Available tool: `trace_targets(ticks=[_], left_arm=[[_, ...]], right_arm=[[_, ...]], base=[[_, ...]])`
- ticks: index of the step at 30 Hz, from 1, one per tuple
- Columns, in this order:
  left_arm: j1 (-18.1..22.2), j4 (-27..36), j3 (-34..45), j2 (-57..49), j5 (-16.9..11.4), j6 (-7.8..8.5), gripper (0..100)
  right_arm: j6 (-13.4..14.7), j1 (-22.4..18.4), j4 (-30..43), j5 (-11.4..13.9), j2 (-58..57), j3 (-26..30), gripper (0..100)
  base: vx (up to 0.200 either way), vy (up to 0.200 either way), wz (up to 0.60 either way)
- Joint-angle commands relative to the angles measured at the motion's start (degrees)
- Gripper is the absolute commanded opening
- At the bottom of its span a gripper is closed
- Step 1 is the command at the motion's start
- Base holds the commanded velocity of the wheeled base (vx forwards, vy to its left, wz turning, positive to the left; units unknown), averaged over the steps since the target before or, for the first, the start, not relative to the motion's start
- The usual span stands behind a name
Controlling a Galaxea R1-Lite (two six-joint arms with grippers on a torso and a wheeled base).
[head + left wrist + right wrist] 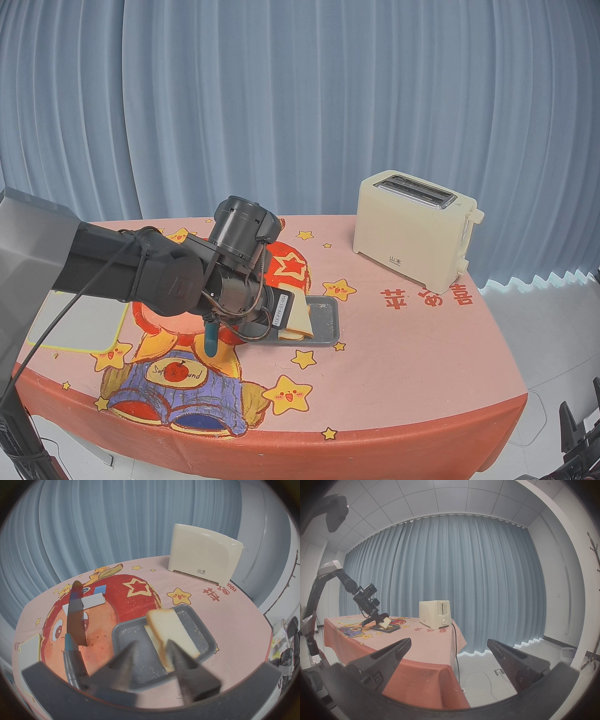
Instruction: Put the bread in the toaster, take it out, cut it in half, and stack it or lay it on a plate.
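Orange star-print tablecloth [387, 375], blue pleated curtain [312, 94] behind the tablecloth, white floor [550, 350] right of the tablecloth

1. Your toaster [412, 231], right of centre, looked like smooth cream plastic, faintly glossy, with metal slots on top.
2. Your tray [197, 627] was matt dark grey, gritty with crumbs.
3. The tablecloth [400, 375] you worked on was matt printed cloth.
4. Your knife [76, 627] had a smooth blade.
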Motion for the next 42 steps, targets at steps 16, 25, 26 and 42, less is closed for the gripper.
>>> trace_targets(ticks=[16,25,26,42], left_arm=[[0.08,-0.20,0.02,-0.07,0.12,0.03,100],[0.08,-0.38,-0.07,-0.51,0.12,0.03,100],[0.08,-0.29,-0.16,-0.60,0.12,0.03,100],[0.61,0.15,3.01,-7.98,0.48,0.12,100]], right_arm=[[-0.05,0.02,0.00,0.04,-0.93,0.84,100],[0.04,0.02,0.00,0.04,-0.93,0.84,100],[-0.05,0.02,0.00,0.04,-0.93,0.84,100],[-0.05,0.02,0.00,0.04,-0.93,0.84,100]], base=[[0.000,0.000,0.00],[0.000,0.000,0.00],[0.000,0.000,0.00],[0.000,0.000,0.00]])
